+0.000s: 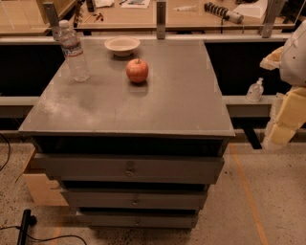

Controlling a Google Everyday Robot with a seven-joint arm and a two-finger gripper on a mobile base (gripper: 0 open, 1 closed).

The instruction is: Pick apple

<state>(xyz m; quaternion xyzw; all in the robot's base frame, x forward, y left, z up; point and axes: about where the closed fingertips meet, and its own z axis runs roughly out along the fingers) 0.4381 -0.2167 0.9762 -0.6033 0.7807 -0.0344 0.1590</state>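
The apple [137, 71] is round and red-orange with a small dark stem dimple on top. It sits on the grey cabinet top [162, 105], toward the back and about midway across. My gripper [283, 125] hangs at the far right edge of the view, off the cabinet's right side and higher than the apple and to its right. It touches nothing on the cabinet. The pale arm segment [294, 55] above it is partly cut off by the frame edge.
A shallow cream bowl [122, 45] stands just behind the apple. A clear water bottle [74, 51] stands upright to the apple's left. The cabinet has several drawers [129, 168] below. A small pump bottle [255, 90] sits on a ledge at right. A workbench [143, 14] lies behind.
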